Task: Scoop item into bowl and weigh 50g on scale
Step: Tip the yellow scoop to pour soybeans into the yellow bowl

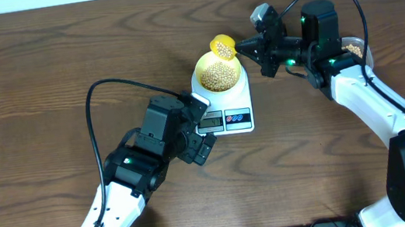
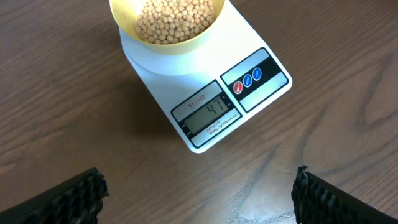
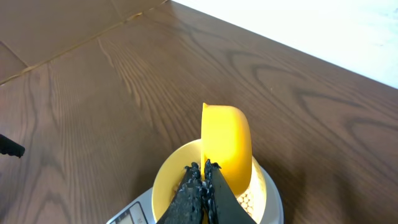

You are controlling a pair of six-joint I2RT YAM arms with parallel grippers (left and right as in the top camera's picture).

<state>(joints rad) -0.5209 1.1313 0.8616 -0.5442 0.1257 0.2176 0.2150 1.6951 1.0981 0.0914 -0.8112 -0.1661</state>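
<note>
Left end effector [image 2: 199, 182] spread wide and empty above the bench [image 2: 62, 93], white scale [image 2: 249, 93] just ahead of its fingers, pale-yellow bowl [image 2: 177, 49] of tan beans [image 2: 174, 18] on the platform beyond, yellow scoop [image 3: 230, 143] tilted over the bowl's rim, handle clamped in the closed right end effector [image 3: 202, 180].

Table: a dark brown wood-grain tabletop [image 1: 42, 87] fills nearly all of every view, its grain running in long wavy bands.
Seam: a thin straight line [image 3: 81, 46] crosses the far left corner, with a plainer, lighter brown panel [image 3: 37, 25] beyond it.
Beyond the far edge: a white strip [image 3: 323, 31], featureless; wall or floor cannot be told.
Light: soft and even, with a faint sheen [image 2: 261, 205] on the wood.
</note>
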